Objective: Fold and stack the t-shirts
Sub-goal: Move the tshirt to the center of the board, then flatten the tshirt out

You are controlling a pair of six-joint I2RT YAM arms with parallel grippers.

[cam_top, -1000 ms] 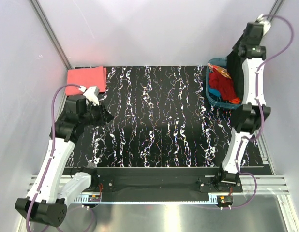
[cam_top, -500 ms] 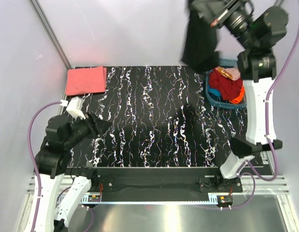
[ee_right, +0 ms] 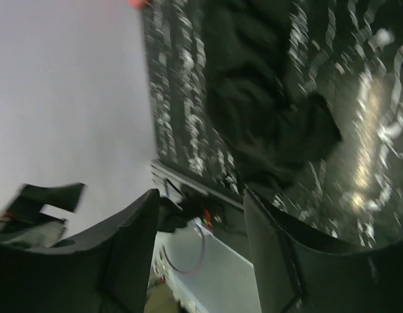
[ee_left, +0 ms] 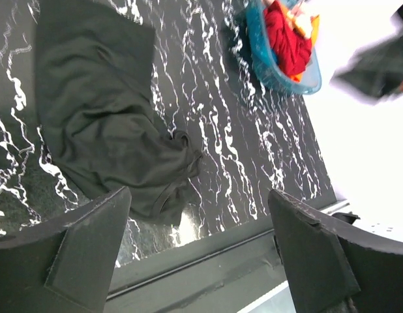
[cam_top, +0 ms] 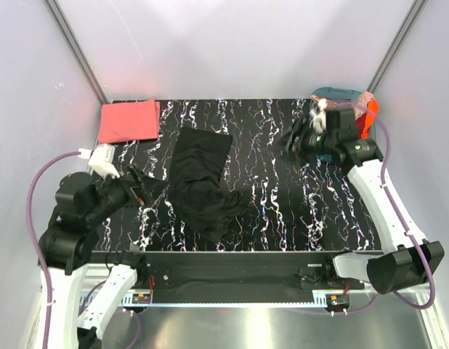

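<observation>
The black t-shirt (cam_top: 201, 182) lies loose and crumpled on the table's middle left, also seen in the left wrist view (ee_left: 97, 111) and, blurred, in the right wrist view (ee_right: 267, 111). The coral-pink t-shirt (cam_top: 128, 120) lies folded at the back left corner. My left gripper (cam_top: 148, 190) hovers just left of the black shirt, jaws wide open and empty (ee_left: 201, 261). My right gripper (cam_top: 291, 138) hangs over the table right of the shirt, in front of the basket, open with nothing between its fingers (ee_right: 201, 254).
A teal basket (cam_top: 333, 93) holding red and orange clothes (cam_top: 368, 115) stands at the back right, largely behind my right arm; the left wrist view shows the basket (ee_left: 270, 68) too. The table's front rail (cam_top: 232, 258) runs along the near edge.
My right arm swung the black t-shirt out from above the basket and let it go; it now lies on the table. Both grippers opened. The left arm drew back slightly.
</observation>
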